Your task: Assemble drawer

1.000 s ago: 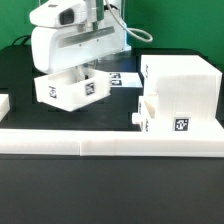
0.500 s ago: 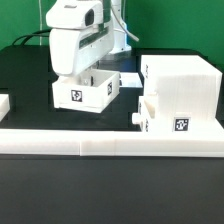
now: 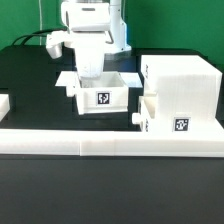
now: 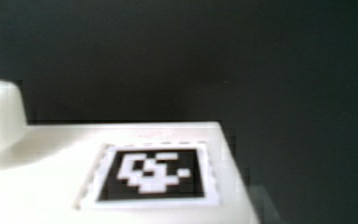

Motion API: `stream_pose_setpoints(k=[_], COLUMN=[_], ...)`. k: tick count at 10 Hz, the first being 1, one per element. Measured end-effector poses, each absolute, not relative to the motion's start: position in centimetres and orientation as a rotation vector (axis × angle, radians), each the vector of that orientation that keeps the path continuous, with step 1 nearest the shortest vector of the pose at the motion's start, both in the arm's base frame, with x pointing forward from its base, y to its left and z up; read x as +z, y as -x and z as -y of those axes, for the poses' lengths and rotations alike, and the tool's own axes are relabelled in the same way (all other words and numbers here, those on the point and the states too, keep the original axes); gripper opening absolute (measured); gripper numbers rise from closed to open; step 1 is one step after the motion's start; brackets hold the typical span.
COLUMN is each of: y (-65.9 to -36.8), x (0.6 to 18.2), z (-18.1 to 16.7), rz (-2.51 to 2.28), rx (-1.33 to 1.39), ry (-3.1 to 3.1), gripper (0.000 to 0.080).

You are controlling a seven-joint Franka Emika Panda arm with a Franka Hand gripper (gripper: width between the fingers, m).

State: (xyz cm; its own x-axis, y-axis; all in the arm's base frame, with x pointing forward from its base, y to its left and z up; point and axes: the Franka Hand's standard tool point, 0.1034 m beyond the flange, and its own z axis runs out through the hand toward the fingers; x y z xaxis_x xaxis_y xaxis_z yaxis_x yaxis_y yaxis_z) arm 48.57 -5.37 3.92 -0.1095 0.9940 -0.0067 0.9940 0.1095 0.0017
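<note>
Behind the border rail (image 3: 110, 146), the gripper (image 3: 90, 72) pinches a wall of the small drawer box (image 3: 101, 94), just beside the large shell (image 3: 180, 95); apparently mid-carry, the box next needs aligning with the shell's opening

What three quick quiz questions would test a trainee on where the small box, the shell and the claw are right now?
1. True or false: the small open box stands on the exterior view's left of the big shell.
2. What is fixed to the side of the small open box that faces the exterior camera? A) a handle B) a black-and-white tag C) a screw
3. Fill in: the claw reaches down into the small open box from ____.

Key: 1 true. 2 B, the tag. 3 above; whether it is clamped on the box wall cannot be told from these views.
</note>
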Motion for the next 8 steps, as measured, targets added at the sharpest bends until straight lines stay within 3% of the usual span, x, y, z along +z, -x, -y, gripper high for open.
stream_pose_setpoints(k=[6, 8], y=[-53.0, -52.6], x=[5.9, 5.6], z=[2.8, 3.2], rz=[-2.195, -2.194], rx=[0.001, -0.009], ry=[-2.223, -2.232], gripper=[0.0042, 0.0042])
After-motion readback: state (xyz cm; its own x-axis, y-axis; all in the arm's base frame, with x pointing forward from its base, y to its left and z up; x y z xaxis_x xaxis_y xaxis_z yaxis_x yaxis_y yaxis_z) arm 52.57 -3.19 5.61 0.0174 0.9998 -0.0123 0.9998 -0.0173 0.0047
